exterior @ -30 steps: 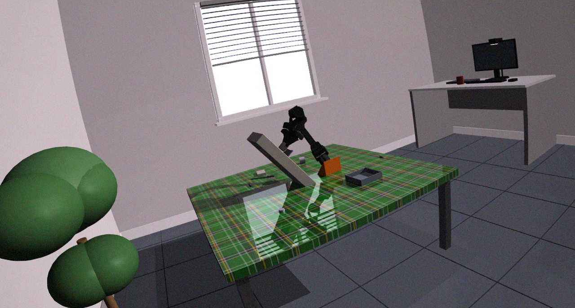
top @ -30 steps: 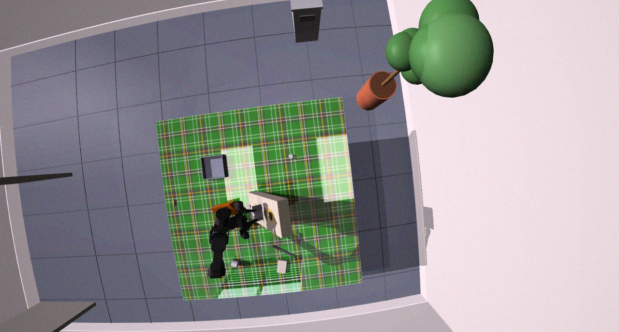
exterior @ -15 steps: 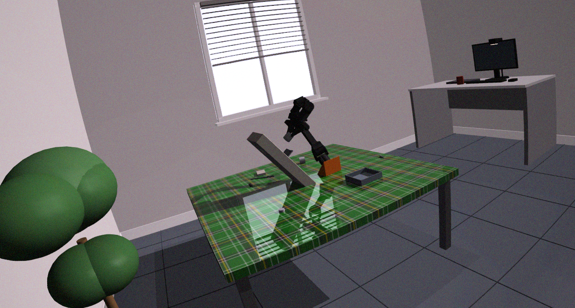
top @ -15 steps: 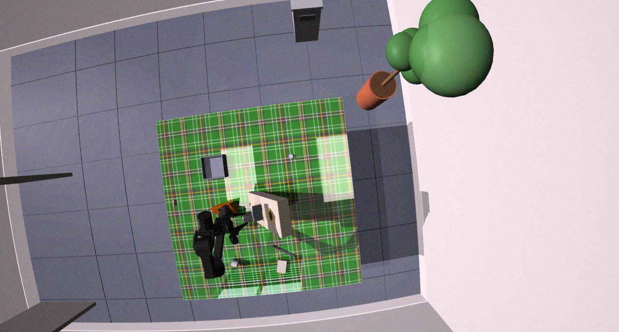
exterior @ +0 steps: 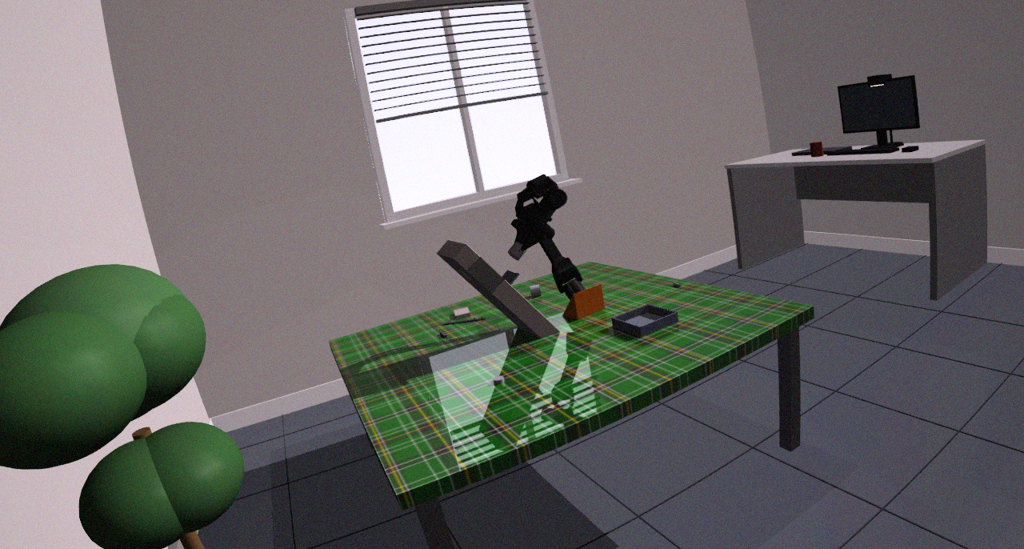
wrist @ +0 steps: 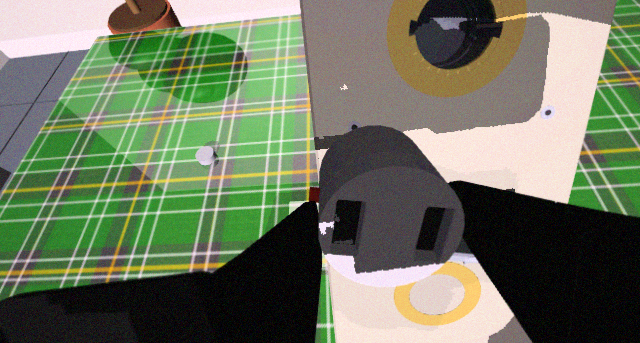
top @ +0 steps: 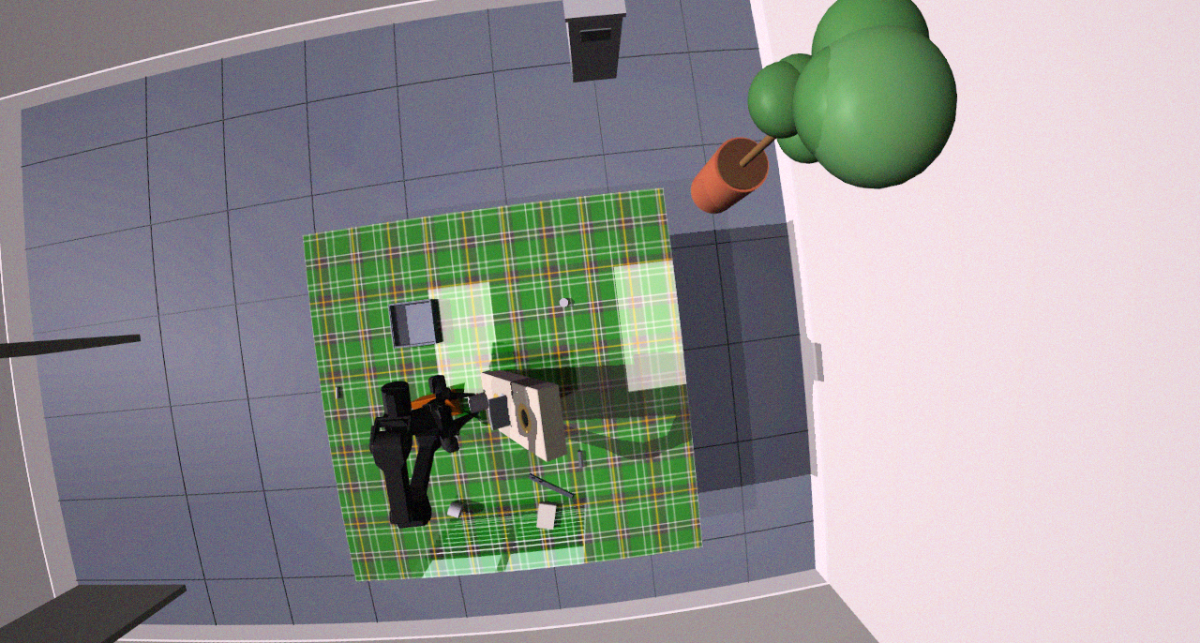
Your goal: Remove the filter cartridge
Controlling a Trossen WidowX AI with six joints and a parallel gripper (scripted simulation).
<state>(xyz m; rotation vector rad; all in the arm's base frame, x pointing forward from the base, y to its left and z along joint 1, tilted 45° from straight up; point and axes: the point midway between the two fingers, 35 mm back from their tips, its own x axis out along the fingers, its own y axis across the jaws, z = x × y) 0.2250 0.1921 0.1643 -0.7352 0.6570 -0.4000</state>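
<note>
The end effector (top: 478,402) (exterior: 516,249) (wrist: 381,204) pinches the cartridge (top: 478,401) (exterior: 515,251) (wrist: 387,183), drawn clear of the panel (top: 547,412) (exterior: 501,294) (wrist: 350,103). Left to do: carry it to the tray (top: 436,324) (exterior: 644,326), set it down, let go and back away.

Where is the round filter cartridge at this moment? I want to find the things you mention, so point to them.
In the wrist view, the cartridge (top: 478,401) (exterior: 516,250) (wrist: 392,218) is held between the tool's fingers, in front of the service panel (top: 549,421) (exterior: 494,288) (wrist: 370,103) and out of its ringed hole.
</note>
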